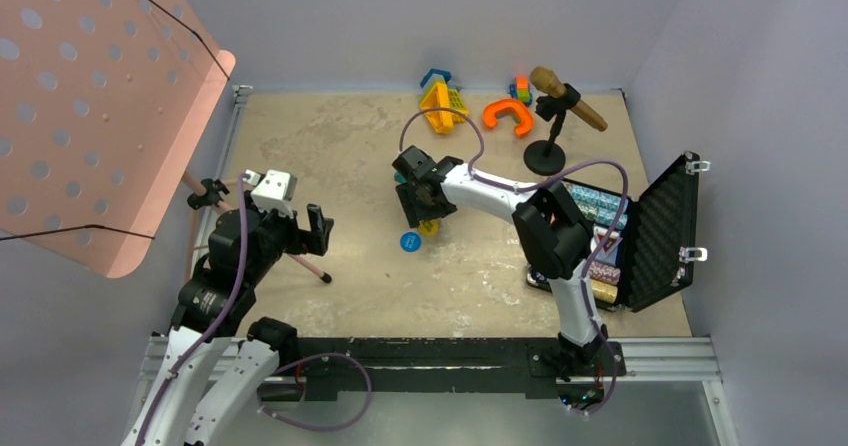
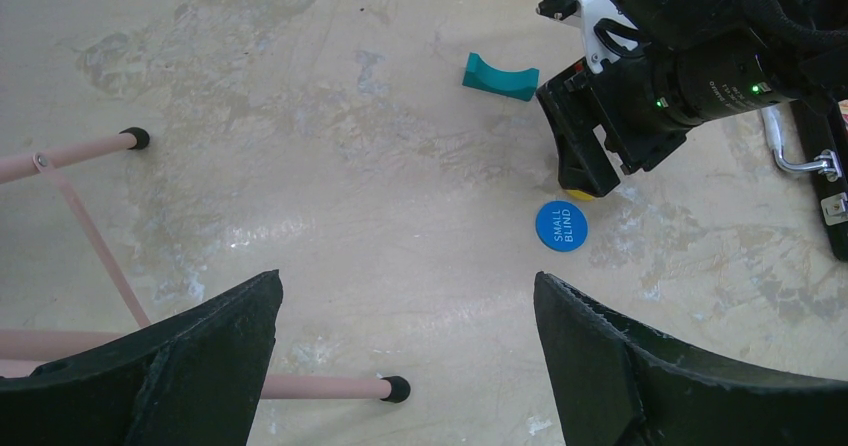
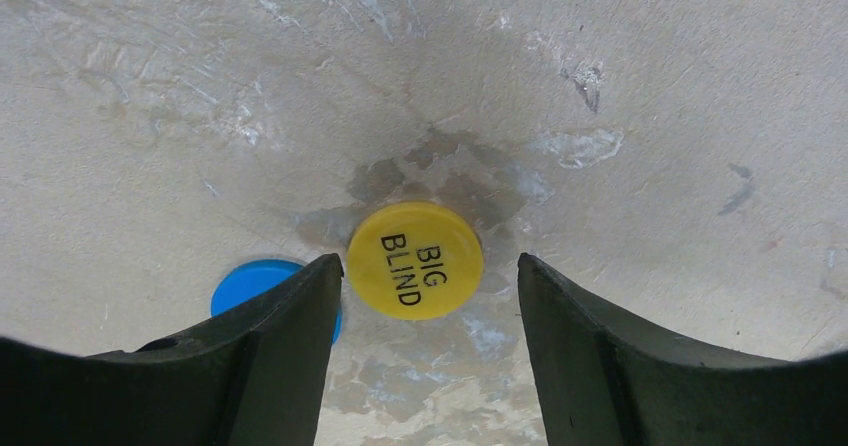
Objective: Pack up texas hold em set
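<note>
The black ribbed case (image 1: 660, 228) of the texas hold em set lies open at the right, with chip rows (image 1: 603, 206) in its tray. On the table lies a yellow "BIG BLIND" token (image 3: 415, 260), also seen as the yellow token (image 1: 430, 227). My right gripper (image 3: 428, 261) hangs just above it, open, its fingertips on either side of the token and apart from it. A blue "SMALL BLIND" token (image 2: 561, 225) lies beside it, partly hidden behind the right gripper's left finger (image 3: 280, 346). My left gripper (image 2: 407, 276) stands open and holds nothing, over bare table at the left.
A teal curved piece (image 2: 500, 76) lies just beyond the right gripper. Orange (image 1: 507, 114) and yellow (image 1: 441, 104) plastic toys and a microphone on a stand (image 1: 565, 101) sit at the back. A pink music stand (image 1: 100, 106) stands at the left, its legs (image 2: 330, 386) under my left gripper.
</note>
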`<state>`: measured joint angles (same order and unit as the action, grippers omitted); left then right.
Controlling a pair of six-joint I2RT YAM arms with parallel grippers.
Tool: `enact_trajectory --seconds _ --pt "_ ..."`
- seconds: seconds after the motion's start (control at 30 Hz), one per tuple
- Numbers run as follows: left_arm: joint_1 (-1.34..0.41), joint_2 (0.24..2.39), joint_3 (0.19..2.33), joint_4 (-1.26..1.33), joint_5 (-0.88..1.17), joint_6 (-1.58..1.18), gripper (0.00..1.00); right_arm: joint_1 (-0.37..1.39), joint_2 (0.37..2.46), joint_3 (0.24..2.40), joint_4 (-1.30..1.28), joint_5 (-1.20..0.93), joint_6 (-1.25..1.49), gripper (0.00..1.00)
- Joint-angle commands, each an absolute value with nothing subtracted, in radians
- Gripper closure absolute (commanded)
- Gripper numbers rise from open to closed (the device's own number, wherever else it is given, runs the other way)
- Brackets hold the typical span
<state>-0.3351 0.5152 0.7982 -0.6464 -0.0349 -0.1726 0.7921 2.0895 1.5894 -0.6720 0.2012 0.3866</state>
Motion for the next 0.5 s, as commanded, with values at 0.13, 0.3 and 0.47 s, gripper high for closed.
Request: enact_trajectory --seconds 0.13,0.3,0.47 --pt "-0.335 0.514 0.804 -0.623 -0.039 -0.169 0.01 0.805 2.094 1.634 -0.688 0.217 0.410 0.33" --pt "-0.336 0.516 0.804 -0.623 -0.039 -0.169 0.01 0.813 2.107 1.638 -0.696 0.222 0.410 0.33" --pt "-0.336 0.516 0.804 -0.624 -0.040 -0.169 0.01 0.815 2.107 1.635 -0.698 0.219 0.411 0.34"
